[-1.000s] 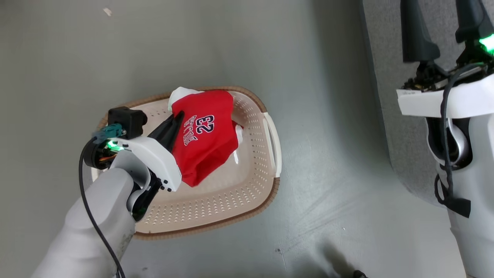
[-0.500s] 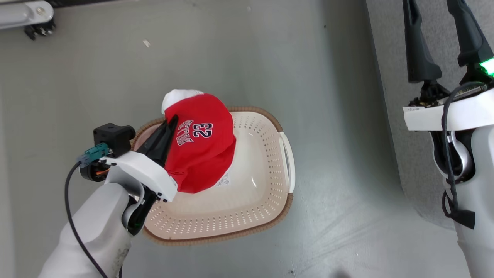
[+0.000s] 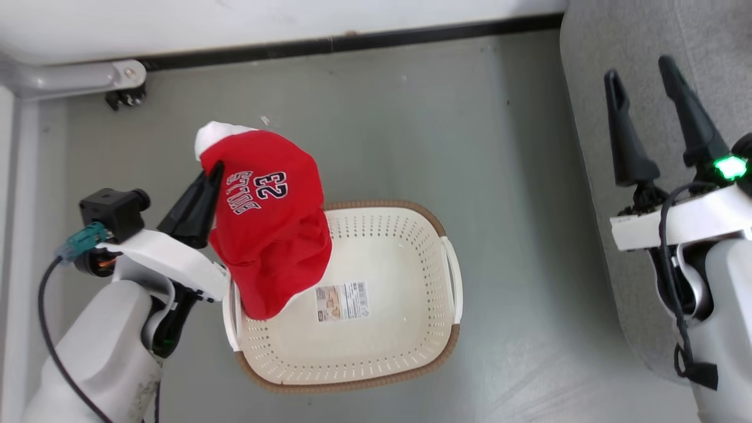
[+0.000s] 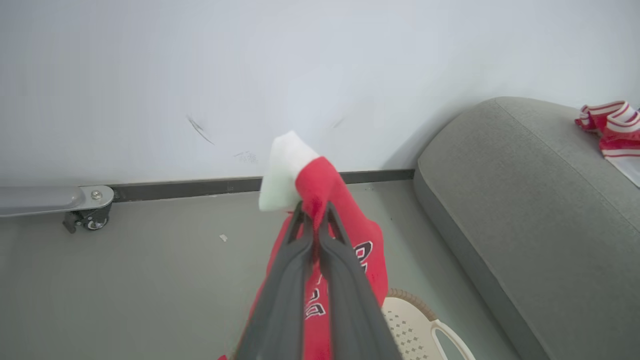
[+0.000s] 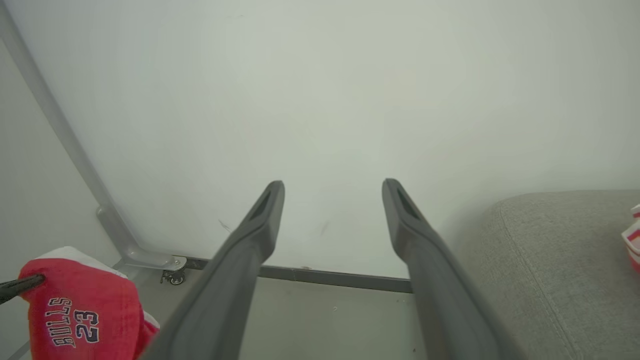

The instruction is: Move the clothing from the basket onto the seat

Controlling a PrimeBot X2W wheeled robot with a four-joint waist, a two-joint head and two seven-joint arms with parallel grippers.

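The jaws of the left gripper (image 3: 212, 171) (image 4: 312, 212) are clenched on a fold near the top of the red jersey (image 3: 270, 235) (image 4: 327, 182) (image 5: 75, 310). In the left wrist view the two dark fingers lie almost together, with the red cloth pressed between them and a white panel standing up just beside the tips. The jersey hangs from this grip above the left side of the basket (image 3: 411, 247) (image 4: 410, 320). Its dark lettering and the number 23 face up to the head camera. Its lower end covers the left rim of the basket in the head view; if it touches the rim, I cannot tell. Inside the basket there is one paper label (image 3: 342, 302) on the bottom.

The jaws of the right gripper (image 3: 638, 67) (image 5: 334, 186) are released, wide apart, with nothing between them. This gripper is well apart from the basket, on its right side, over the grey sofa (image 3: 587, 147) (image 4: 525, 200) (image 5: 550, 250). The sofa stands to the right of the basket, with a strip of grey floor (image 3: 470, 117) between them. On the sofa, far from the basket, lies another red-and-white striped garment (image 4: 607, 125) (image 5: 632, 240).

Beyond the basket the floor meets a pale wall (image 4: 300, 75) with a dark skirting. To the far left of the basket a metal bar ends in a small caster (image 3: 126, 97) (image 4: 85, 220) (image 5: 175, 276).
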